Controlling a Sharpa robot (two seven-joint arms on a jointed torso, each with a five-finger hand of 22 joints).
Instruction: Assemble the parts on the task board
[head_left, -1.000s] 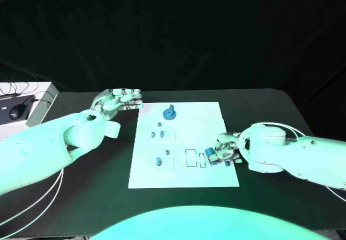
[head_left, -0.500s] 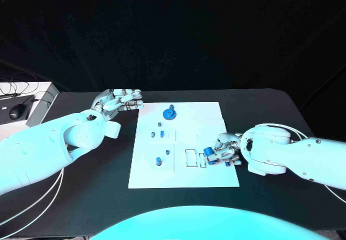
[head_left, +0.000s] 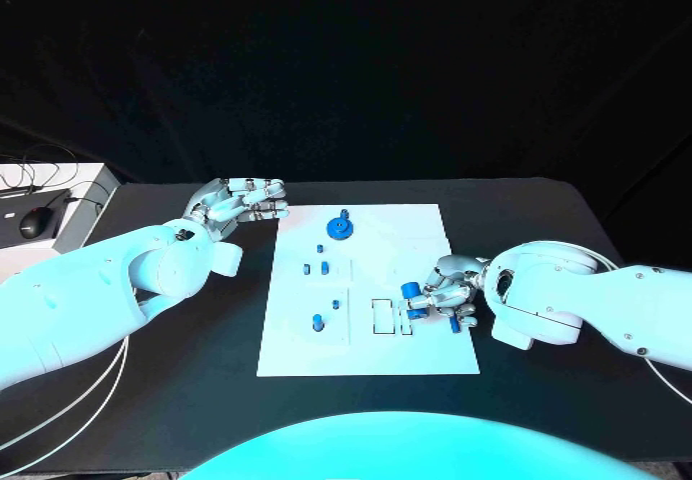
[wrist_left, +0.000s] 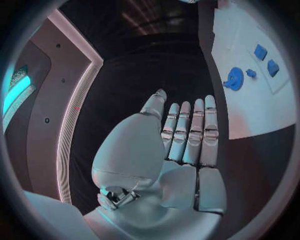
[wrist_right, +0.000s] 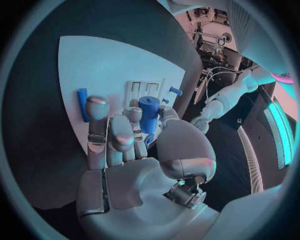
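Black table (head_left: 534, 215) carries the white board (head_left: 397, 355), where near its right edge the right hand (head_left: 444, 295) pinches a blue peg (wrist_right: 149, 114), while the left hand (head_left: 238, 200) hovers empty, fingers extended, beside the board's far-left corner.

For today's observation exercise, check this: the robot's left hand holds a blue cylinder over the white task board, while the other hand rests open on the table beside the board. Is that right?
Not quite: the hands are swapped. The right hand holds the blue cylinder over the task board, as the right wrist view shows. The left hand is the open one, beside the board.
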